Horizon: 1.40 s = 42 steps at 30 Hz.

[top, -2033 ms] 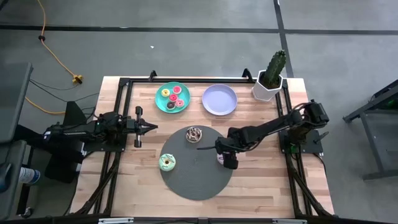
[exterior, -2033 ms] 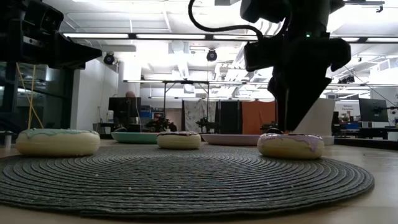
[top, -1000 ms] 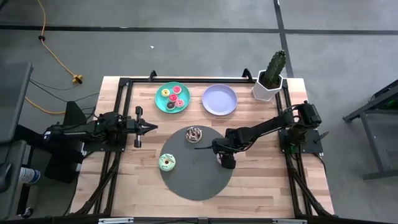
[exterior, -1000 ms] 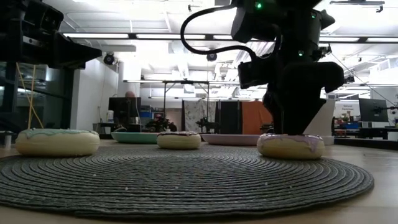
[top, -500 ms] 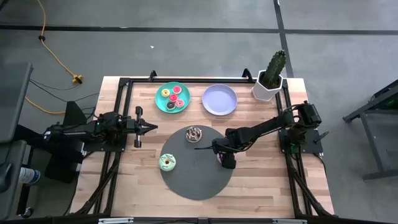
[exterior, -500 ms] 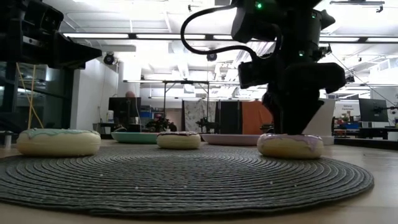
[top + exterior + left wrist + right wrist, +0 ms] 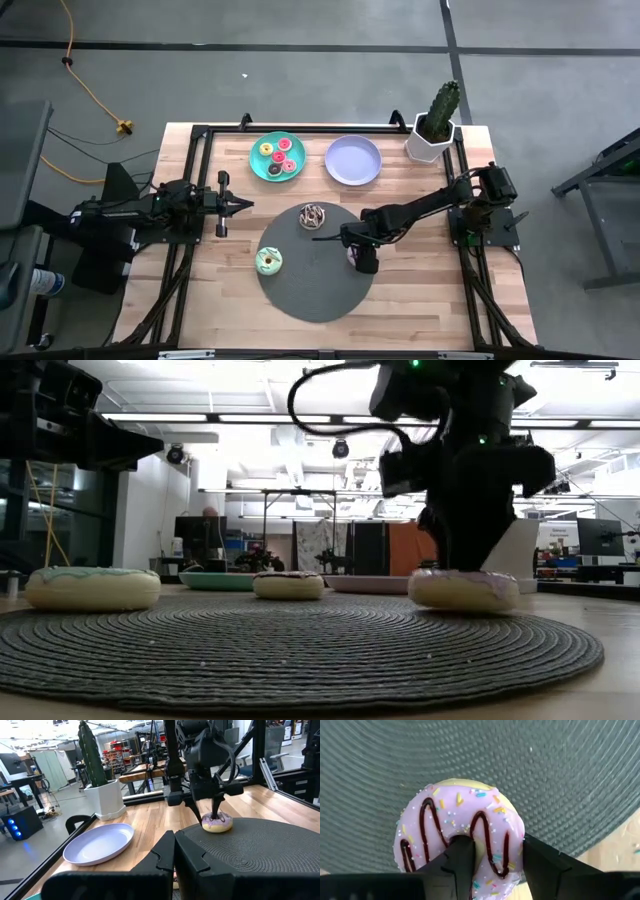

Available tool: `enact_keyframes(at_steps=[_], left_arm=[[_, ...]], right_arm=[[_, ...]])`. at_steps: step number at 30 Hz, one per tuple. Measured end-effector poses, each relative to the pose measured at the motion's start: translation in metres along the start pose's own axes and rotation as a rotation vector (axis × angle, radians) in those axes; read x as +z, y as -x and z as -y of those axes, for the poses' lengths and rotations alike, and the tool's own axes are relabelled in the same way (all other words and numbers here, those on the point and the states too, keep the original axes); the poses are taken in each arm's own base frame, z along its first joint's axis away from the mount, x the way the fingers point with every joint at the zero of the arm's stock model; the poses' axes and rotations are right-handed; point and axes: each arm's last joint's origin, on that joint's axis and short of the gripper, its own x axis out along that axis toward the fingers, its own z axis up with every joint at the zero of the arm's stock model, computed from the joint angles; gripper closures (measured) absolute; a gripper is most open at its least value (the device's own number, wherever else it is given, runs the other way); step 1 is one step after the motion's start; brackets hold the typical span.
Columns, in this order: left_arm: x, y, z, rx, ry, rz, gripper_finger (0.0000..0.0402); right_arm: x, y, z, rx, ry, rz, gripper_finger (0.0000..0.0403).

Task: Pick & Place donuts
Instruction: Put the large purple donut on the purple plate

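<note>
My right tool [image 7: 492, 857] stands straight down over the pink-striped donut [image 7: 460, 837] at the right edge of the dark grey round mat [image 7: 315, 285]. One finger [image 7: 460, 860] is down in the donut's hole and the other sits against the outer rim, so the jaws straddle one side of the ring. They look about half closed, pinching that wall of icing and dough between them. In the low view the donut's underside looks a touch clear of the mat on one side, but I cannot tell for sure that it is off the weave. I would call this a grip on the donut, just taken.

What the next move turns on, as I judge it, is where the plates lie from here. The lilac plate [image 7: 353, 160] is toward the far edge of the table from my right tool, nearly straight ahead and a little to its left, empty as far as I can see. The teal plate [image 7: 277, 156], with several small donuts [image 7: 275, 156] in it, is farther off to the left. My right arm is much the nearer one to the lilac plate.

Two more donuts wait on the mat: the chocolate-sprinkled donut [image 7: 313, 214] near its far edge and the green-iced donut [image 7: 268, 261] at its left.

My left tool [image 7: 243, 205] hangs shut and empty over the table's left side, well apart from the mat.
</note>
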Motion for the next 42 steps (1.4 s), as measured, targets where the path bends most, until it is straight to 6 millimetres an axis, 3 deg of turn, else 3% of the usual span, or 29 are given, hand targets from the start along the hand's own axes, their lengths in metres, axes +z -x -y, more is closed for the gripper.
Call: enact_keyframes(at_steps=[10,19,26,33,37,42], left_arm=[[0.0,0.0,0.0,0.0,0.0,0.0,0.0401],[0.0,0.0,0.0,0.001,0.0,0.0,0.0401],[0.0,0.0,0.0,0.0,0.0,0.0,0.0401],[0.0,0.0,0.0,0.001,0.0,0.0,0.0401],[0.0,0.0,0.0,0.001,0.0,0.0,0.0401],[0.0,0.0,0.0,0.001,0.0,0.0,0.0401]], right_arm=[[0.011,0.036,-0.001,0.053,-0.034,0.158,0.0259],[0.052,0.082,0.028,0.038,-0.116,0.328,0.0259],[0.079,0.117,0.074,-0.089,-0.22,0.436,0.0259],[0.086,0.136,0.132,-0.258,-0.3,0.488,0.0259],[0.086,0.132,0.166,-0.33,-0.366,0.485,0.0259],[0.089,0.112,0.203,-0.3,-0.474,0.468,0.0259]])
